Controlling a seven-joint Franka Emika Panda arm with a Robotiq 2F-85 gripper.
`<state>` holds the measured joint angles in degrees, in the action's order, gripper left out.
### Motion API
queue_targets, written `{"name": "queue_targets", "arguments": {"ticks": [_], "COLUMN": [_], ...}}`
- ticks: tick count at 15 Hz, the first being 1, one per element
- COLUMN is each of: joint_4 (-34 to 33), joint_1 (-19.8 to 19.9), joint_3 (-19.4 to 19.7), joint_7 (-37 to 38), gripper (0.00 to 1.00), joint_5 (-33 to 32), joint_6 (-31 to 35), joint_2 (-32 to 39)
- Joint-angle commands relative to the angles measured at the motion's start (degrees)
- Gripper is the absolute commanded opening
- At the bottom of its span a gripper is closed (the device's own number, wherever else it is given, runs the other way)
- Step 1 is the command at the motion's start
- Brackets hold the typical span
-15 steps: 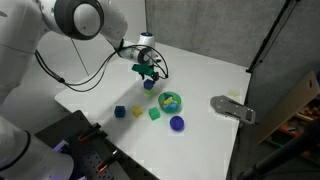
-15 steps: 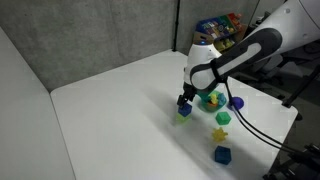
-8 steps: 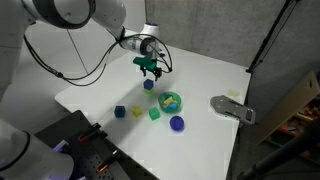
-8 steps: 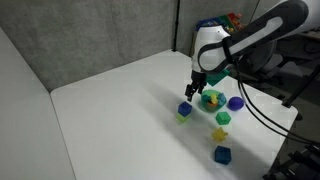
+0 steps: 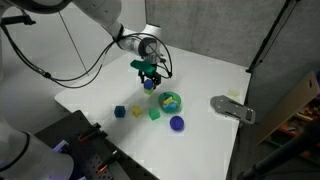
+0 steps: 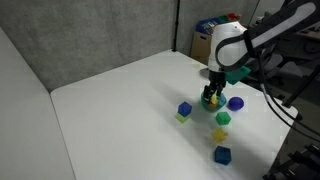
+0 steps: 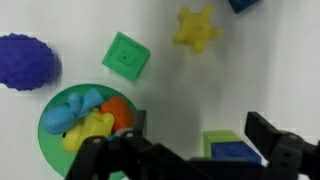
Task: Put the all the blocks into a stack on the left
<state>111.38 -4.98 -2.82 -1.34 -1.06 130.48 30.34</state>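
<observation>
The stack [image 6: 184,111] is a blue cube on a green one; it also shows in an exterior view [image 5: 149,86] and at the bottom of the wrist view [image 7: 232,148]. My gripper [image 5: 150,70] [image 6: 212,93] [image 7: 200,130] hangs open and empty just above and beside it, touching nothing. Loose blocks lie apart on the table: a green cube [image 5: 155,114] [image 6: 222,118] [image 7: 126,56], a yellow piece [image 5: 136,112] [image 6: 220,132] [image 7: 196,28] and a blue cube [image 5: 119,112] [image 6: 222,155] [image 7: 245,4].
A green bowl [image 5: 171,101] [image 7: 46,130] with coloured contents sits next to the stack, partly behind my gripper in an exterior view. A dark blue dome [image 5: 177,123] [image 6: 236,103] [image 7: 25,62] lies beyond it. A grey fixture [image 5: 232,107] sits at the table's edge.
My open gripper has lifted off the blue-on-green stack and drifted toward the bowl. The stack stays standing; the loose blocks have not moved.
</observation>
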Motion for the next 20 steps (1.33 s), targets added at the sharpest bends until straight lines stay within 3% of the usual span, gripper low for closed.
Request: {"name": "queue_targets", "arguments": {"ticks": [1,8,16,20], "joint_4": [6.8,13.8,15.7,15.9], "joint_1": [0.0,0.6,0.0,-0.1], "joint_3": [1.7,5.3,8.9,8.9], "joint_7": [3.7,11.2,14.2,14.6], "gripper": [1.0,1.0,1.0,1.0], "joint_5": [-0.8,-0.8,-1.4,0.1], "joint_6": [-0.6,5.3,20.1,27.1], "joint_2": [-4.1,-2.7,2.9,5.7]}}
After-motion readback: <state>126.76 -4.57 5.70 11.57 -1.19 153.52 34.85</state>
